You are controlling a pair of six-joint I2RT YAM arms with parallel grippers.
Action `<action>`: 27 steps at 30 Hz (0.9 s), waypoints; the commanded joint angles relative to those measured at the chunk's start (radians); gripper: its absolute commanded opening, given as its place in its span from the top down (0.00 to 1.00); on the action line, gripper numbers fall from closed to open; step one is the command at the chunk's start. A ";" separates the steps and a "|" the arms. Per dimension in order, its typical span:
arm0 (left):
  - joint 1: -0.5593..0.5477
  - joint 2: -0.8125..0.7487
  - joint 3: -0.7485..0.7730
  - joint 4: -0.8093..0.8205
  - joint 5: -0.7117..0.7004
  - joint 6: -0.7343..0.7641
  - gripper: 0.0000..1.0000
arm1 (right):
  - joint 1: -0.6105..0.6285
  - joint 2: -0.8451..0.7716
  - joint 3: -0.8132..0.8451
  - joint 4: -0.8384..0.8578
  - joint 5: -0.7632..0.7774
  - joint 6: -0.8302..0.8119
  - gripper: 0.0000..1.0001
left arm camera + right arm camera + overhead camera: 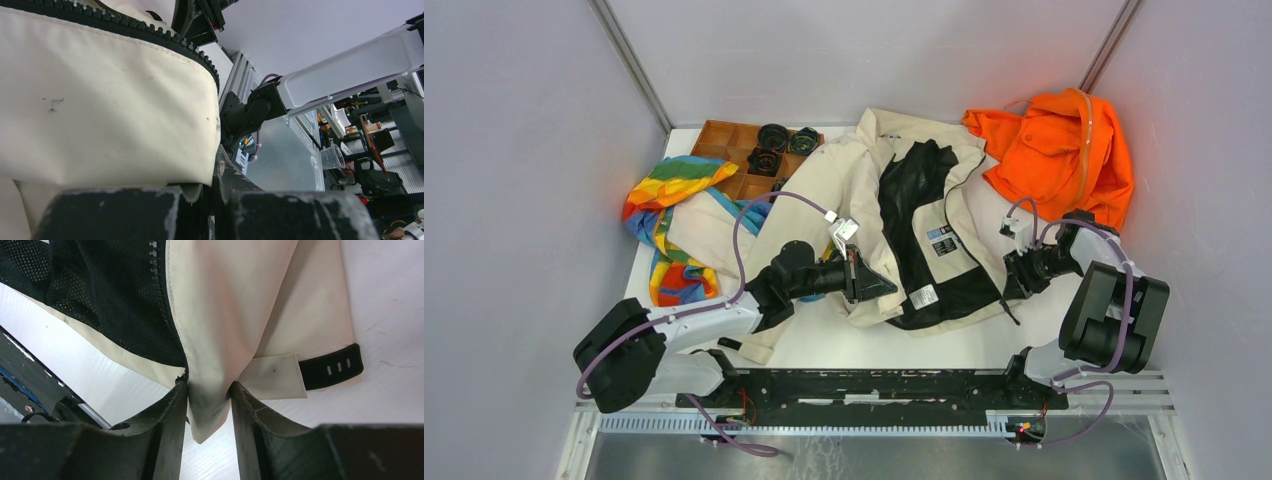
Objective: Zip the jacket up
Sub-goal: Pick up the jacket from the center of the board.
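While the cream long-sleeved fabric jacket (824, 190) lies spread open mid-table in the overhead view, black lining up, one bright orange garment (1064, 150) fills the far right corner. One rainbow-striped cloth (669, 200) crowds the left edge. One brown compartment tray (714, 135) with three dark round pieces (772, 136) sits at the back. Bare white table (824, 340) shows mainly along the near edge, and grey walls close three sides. The left gripper (886, 288) meets the near left hem, the right gripper (1010, 286) the near right hem.

From the left wrist, that pincer is clamped on cream hem, with black zipper teeth (150, 32) along the fabric's upper edge.

From the right wrist, the fingers (165, 425) stand narrow around the hem corner; whether they pinch it I cannot tell. One black slotted cuff tab (331, 367) lies flat beside.
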 commanded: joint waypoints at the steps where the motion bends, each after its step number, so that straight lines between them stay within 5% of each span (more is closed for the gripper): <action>1: 0.004 -0.010 0.014 0.058 -0.004 0.029 0.98 | 0.002 0.009 0.034 -0.019 -0.011 -0.013 0.61; 9: 0.004 0.003 0.013 0.063 -0.014 0.025 0.98 | 0.002 0.011 0.059 -0.073 -0.055 -0.043 0.96; 27: 0.003 0.035 -0.027 0.244 -0.071 0.088 0.98 | 0.081 -0.060 0.172 -0.315 -0.455 -0.187 1.00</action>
